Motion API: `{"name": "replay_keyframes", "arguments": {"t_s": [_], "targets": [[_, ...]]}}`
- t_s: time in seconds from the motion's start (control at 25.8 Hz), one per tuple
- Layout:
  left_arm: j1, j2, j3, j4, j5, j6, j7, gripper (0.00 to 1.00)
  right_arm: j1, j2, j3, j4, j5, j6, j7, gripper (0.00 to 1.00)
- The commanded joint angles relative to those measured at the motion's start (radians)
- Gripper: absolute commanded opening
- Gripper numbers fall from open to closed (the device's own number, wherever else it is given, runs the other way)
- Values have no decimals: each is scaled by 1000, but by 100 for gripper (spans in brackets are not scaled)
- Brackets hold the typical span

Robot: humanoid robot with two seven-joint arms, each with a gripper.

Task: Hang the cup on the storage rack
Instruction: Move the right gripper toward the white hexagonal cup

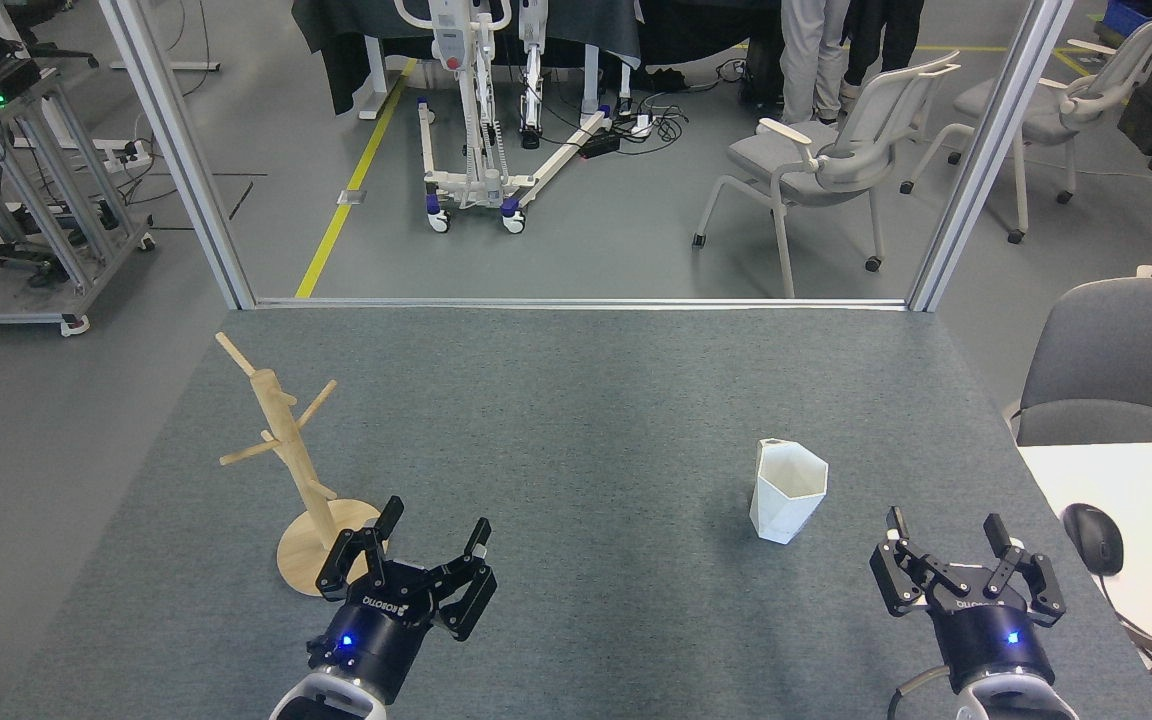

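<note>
A white faceted cup (787,491) stands upright on the grey felt table, right of centre. The light wooden storage rack (288,460) stands at the left on its round base, with several angled pegs on a leaning post. My left gripper (435,526) is open near the front edge, just right of the rack's base. Open as well, my right gripper (946,530) sits to the right of the cup and a little nearer to me, apart from it. Nothing is held in either one.
The grey felt table (576,400) ends at a metal frame rail at the back. A white side desk (1136,500) with a black mouse (1093,537) and keyboard corner lies at the right. Chairs, a wheeled stand and standing people's legs are beyond the table.
</note>
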Motion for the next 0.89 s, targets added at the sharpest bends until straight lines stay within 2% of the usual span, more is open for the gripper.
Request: {"name": "replay_keyframes", "arguments": {"t_s": [0.0, 0.12, 0.35, 0.62, 0.85], "targets": [[-4, -10, 2, 13, 10, 7, -1, 100, -1, -4, 7, 12, 3, -4, -3, 99], [3, -8, 2, 14, 8, 47, 2, 100, -3, 0, 7, 8, -4, -4, -9, 99], [4, -10, 3, -7, 8, 54, 24, 100, -5, 9, 15, 26, -36, 5, -8, 99], [23, -13, 2, -29, 7, 56, 30, 100, -74, 16, 128, 195, -37, -1, -12, 99], [24, -5, 2, -30, 7, 53, 30, 100, -190, 18, 231, 351, -39, 4, -11, 99]]}}
